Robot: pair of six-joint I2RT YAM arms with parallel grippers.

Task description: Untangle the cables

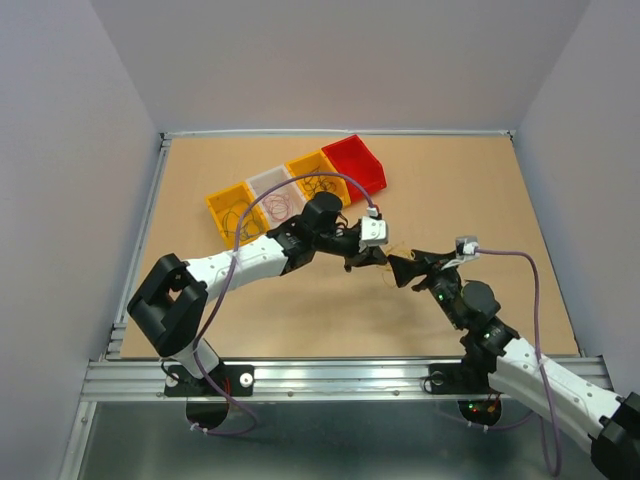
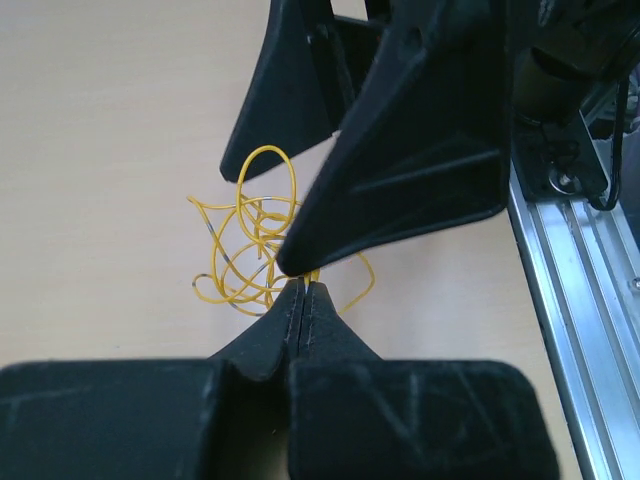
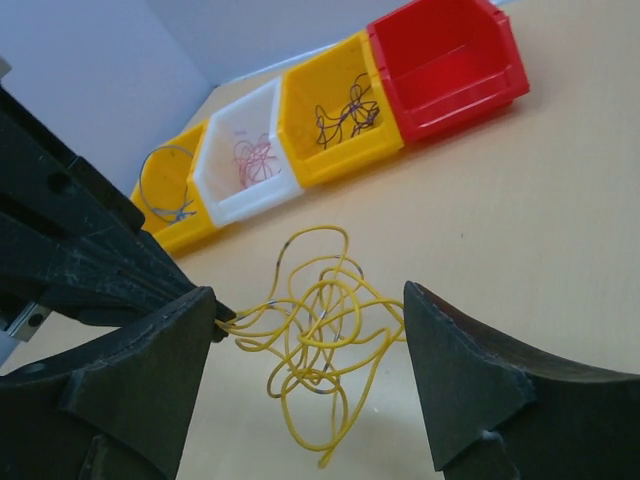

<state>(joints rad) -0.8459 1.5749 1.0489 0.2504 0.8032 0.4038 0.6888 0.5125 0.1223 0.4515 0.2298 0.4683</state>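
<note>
The cables are a small clump of thin yellow wire with grey marks, held well above the table. It also shows in the left wrist view. My left gripper is shut on a strand at the clump's edge, its tip at mid-table. My right gripper is open, with one finger on each side of the clump and not touching it. From above it faces the left gripper tip to tip. Its big black fingers hide part of the clump in the left wrist view.
Several bins stand in a row at the back left: a yellow bin, a white bin, a yellow bin and a red bin. The first three hold thin wires. A metal rail runs along the near edge.
</note>
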